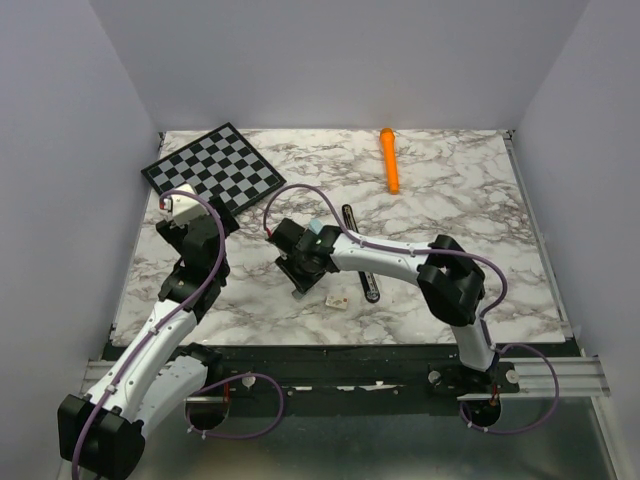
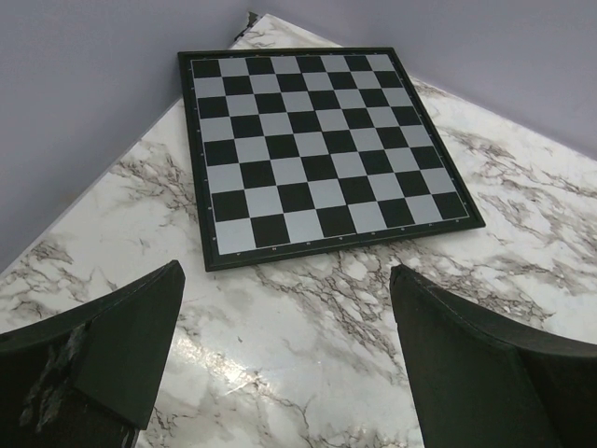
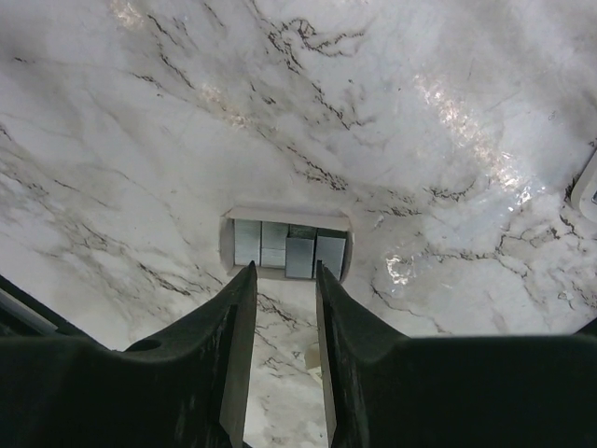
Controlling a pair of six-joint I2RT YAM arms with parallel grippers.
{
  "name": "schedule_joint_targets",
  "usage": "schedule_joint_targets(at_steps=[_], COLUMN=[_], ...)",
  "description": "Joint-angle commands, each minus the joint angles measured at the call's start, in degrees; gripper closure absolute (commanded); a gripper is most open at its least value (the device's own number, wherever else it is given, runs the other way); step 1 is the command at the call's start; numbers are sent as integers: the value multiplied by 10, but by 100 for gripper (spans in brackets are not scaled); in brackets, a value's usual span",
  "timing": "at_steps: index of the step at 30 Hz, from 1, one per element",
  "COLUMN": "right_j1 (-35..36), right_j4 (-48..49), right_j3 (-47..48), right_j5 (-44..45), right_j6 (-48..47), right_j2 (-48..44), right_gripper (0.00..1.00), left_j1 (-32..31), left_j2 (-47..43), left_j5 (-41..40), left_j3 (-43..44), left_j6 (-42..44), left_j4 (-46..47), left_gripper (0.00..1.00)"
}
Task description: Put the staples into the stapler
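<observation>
Right gripper (image 3: 284,269), jaws slightly apart and empty, hovers close by the staples (image 3: 299,254) in their box (image 3: 280,214). Pickup looks underway; next, lower and pinch one block.

The marble-patterned table (image 3: 448,131) shines glossy; the staples (image 3: 300,254) look dull grey metal.

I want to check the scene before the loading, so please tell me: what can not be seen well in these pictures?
Stapler: top view, its middle lies under the right arm; open or closed cannot be told.
Staples: right wrist view, partly behind the right gripper; count unclear.
White piece: top view, too small to read.
Left gripper: left wrist view, fingers cut off by the bottom edge.
</observation>
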Motion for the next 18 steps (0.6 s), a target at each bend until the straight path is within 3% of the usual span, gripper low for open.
schedule_joint_targets(at_steps=[1,18], right_j1=[8,16], right_j4=[-27,-32], right_j3=[26,47], right_j5=[33,32], right_j6=[18,2], right_j2=[24,55], right_gripper=[61,63], left_j1=[3,3], left_j2=[-9,-7], left_j5=[-33,-19], left_j3=[9,8], left_j6=[-11,-11], left_j4=[-11,-4], left_gripper=[1,1])
